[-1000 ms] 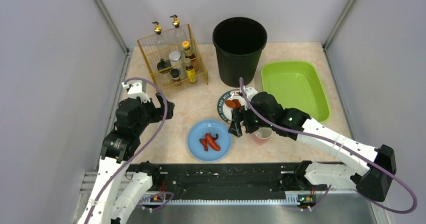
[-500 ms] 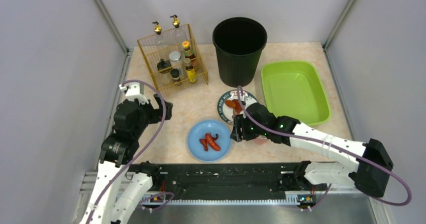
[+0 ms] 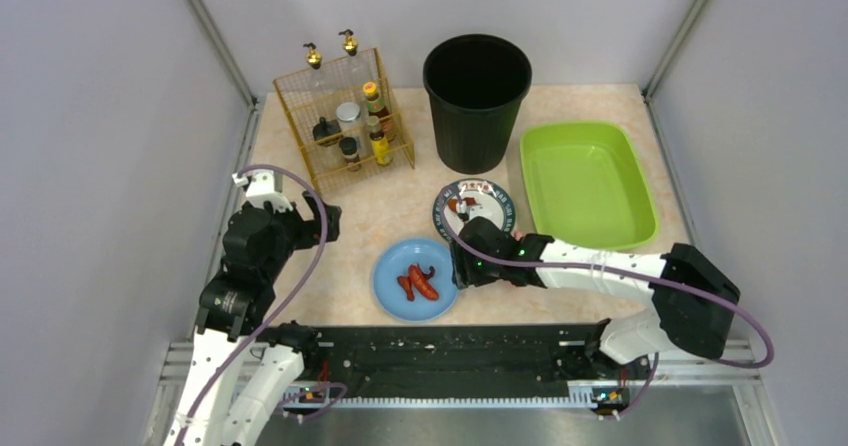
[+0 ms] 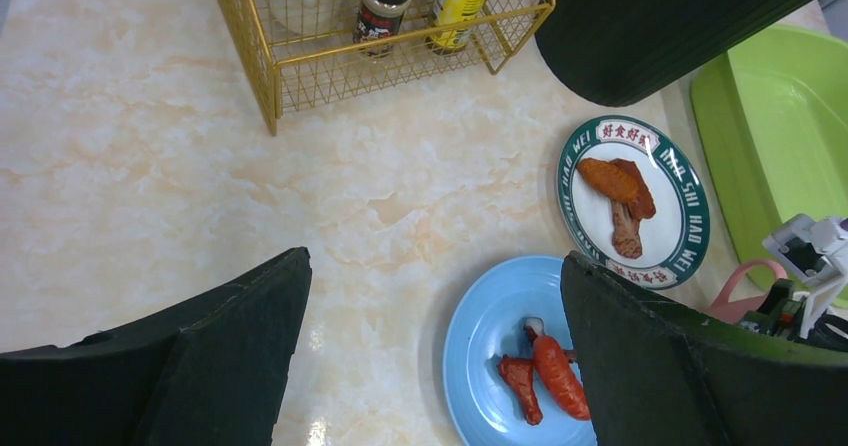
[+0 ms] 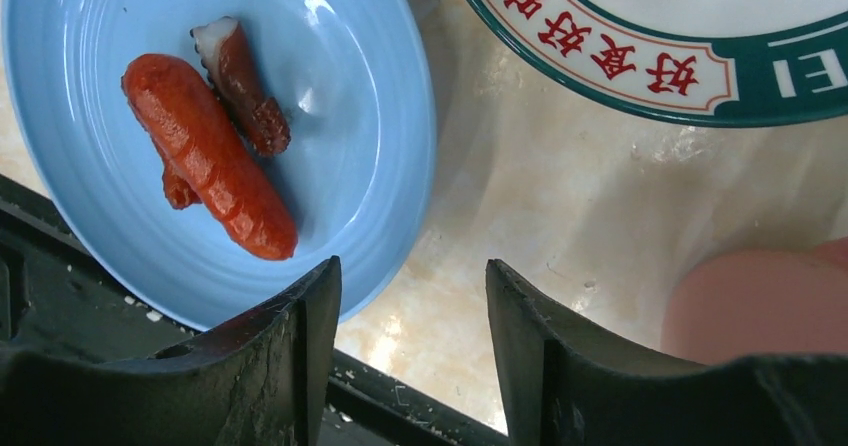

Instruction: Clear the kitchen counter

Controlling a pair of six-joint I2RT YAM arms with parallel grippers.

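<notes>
While left end effector [image 4: 435,266] gapes wide, right end effector [image 5: 412,276] half-open, empty.

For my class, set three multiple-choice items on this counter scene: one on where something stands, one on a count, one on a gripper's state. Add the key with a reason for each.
1. Where does the black bin stand?
A. At the back, between the wire rack and the green tray
B. On a plate
C. Beside the arm bases

2. How many plates lie on the kitchen counter?
A. One
B. Two
C. Four

3. In what state is the left gripper?
A. Shut on a bottle
B. Shut on a plate
C. Open, holding nothing

Key: 1 A, the top view shows it between them; 2 B, a blue plate and a green-rimmed white plate; 3 C, its jaws stand wide apart with nothing between them.
</notes>
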